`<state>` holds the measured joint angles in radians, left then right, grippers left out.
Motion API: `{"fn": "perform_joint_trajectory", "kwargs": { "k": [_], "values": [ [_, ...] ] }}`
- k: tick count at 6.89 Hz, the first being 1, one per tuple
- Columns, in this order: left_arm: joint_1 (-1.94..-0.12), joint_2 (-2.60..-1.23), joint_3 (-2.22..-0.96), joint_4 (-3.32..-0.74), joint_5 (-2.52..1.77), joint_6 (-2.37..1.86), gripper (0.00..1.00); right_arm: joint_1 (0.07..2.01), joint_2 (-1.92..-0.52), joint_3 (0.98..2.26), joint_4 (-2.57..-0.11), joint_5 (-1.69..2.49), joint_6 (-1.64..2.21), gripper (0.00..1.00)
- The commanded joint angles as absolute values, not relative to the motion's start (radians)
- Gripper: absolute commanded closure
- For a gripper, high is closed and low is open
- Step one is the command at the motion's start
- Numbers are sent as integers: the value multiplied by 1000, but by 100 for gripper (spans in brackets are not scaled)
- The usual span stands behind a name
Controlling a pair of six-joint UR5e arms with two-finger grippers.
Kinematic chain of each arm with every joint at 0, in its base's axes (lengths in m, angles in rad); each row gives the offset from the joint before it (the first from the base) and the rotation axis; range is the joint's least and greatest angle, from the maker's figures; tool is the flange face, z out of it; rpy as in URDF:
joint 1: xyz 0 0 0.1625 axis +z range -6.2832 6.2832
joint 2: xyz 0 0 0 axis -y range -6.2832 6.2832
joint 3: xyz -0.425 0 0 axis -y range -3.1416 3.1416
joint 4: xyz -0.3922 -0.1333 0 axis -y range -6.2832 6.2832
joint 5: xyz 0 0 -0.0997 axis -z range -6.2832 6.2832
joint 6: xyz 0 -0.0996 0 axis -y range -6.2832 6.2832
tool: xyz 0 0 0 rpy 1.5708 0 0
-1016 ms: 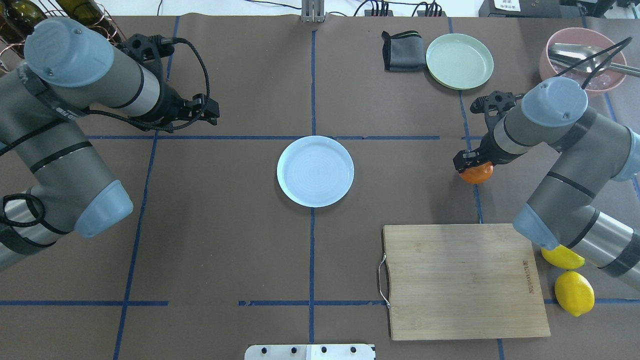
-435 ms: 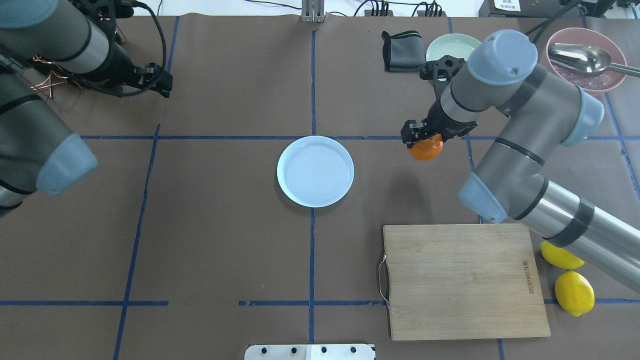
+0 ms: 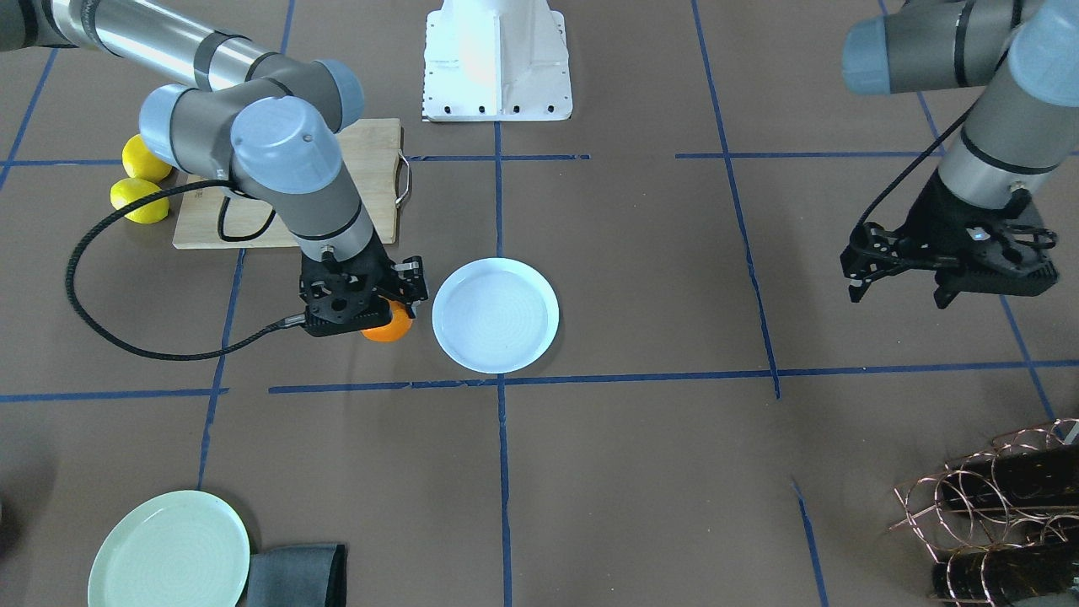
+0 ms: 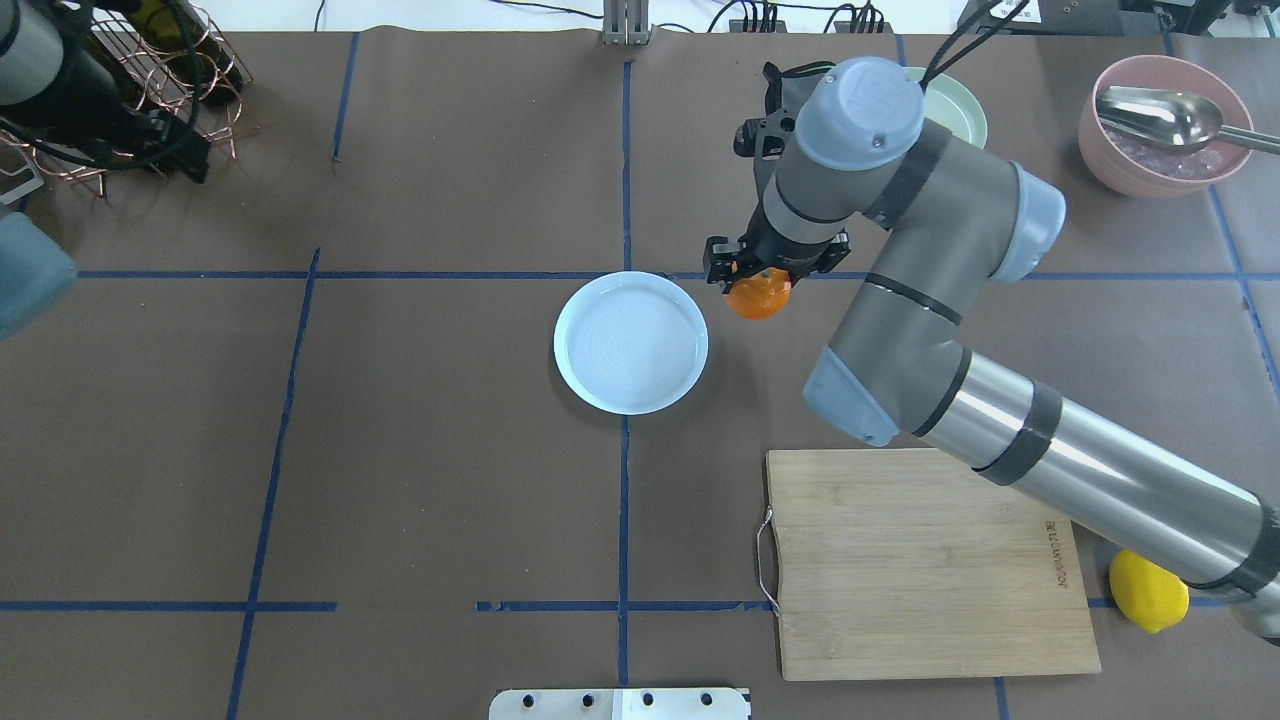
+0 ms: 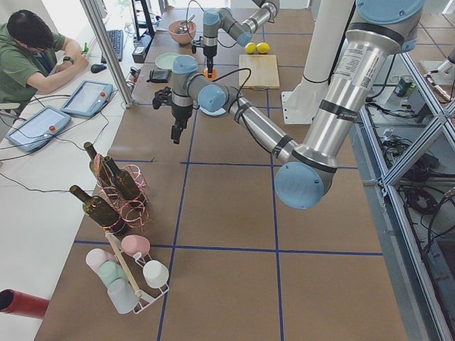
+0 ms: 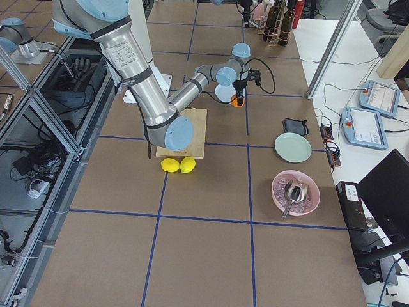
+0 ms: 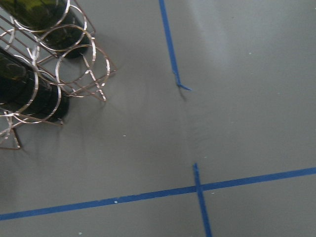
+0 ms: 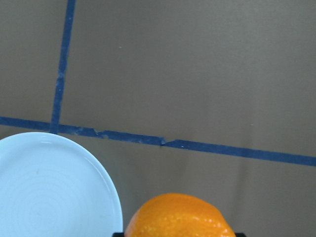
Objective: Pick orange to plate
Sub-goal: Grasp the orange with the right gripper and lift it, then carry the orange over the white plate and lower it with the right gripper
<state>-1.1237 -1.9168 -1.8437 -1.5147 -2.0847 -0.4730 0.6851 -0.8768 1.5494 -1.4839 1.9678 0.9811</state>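
My right gripper (image 4: 759,282) is shut on the orange (image 4: 758,298), a small bright-orange fruit held above the table just right of the plate's rim. The pale bluish-white plate (image 4: 630,342) lies bare at the table's centre. In the front-facing view the orange (image 3: 390,325) peeks out below the right gripper (image 3: 371,305), left of the plate (image 3: 496,314). The right wrist view shows the orange (image 8: 180,217) at the bottom and the plate (image 8: 49,192) at lower left. My left gripper (image 3: 895,287) hangs open and holds nothing, far off near the wine rack.
A wooden cutting board (image 4: 925,560) lies at front right with a lemon (image 4: 1148,590) beside it. A pale green plate (image 3: 169,550) and a grey cloth (image 3: 295,573) sit behind the right arm. A pink bowl (image 4: 1165,150) holds a spoon. A copper bottle rack (image 3: 1003,506) stands by the left arm.
The right arm has carried the orange leftward from the table's right side to just beside the plate. The left arm has drawn back toward the far left corner.
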Motion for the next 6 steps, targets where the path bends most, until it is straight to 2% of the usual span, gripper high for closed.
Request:
{"fn": "perform_joint_trajectory", "kwargs": {
  "k": [1,2,5,6],
  "values": [
    [-1245,-1841,-1827,-1513,-2123,-234,0,588,-748,1424,-1482,1881,1067,100],
    [-1277,-1815,-1827,-1513,-2123,-186,0,562,-697,1363,-1482,1856,1069,100],
    [-1312,-1784,-1825,-1513,-2125,-141,0,514,-681,1338,-1485,1816,1069,98],
    [-1312,-1784,-1825,-1513,-2125,-141,0,511,-680,1319,-1482,1812,1068,71]
  ]
}}
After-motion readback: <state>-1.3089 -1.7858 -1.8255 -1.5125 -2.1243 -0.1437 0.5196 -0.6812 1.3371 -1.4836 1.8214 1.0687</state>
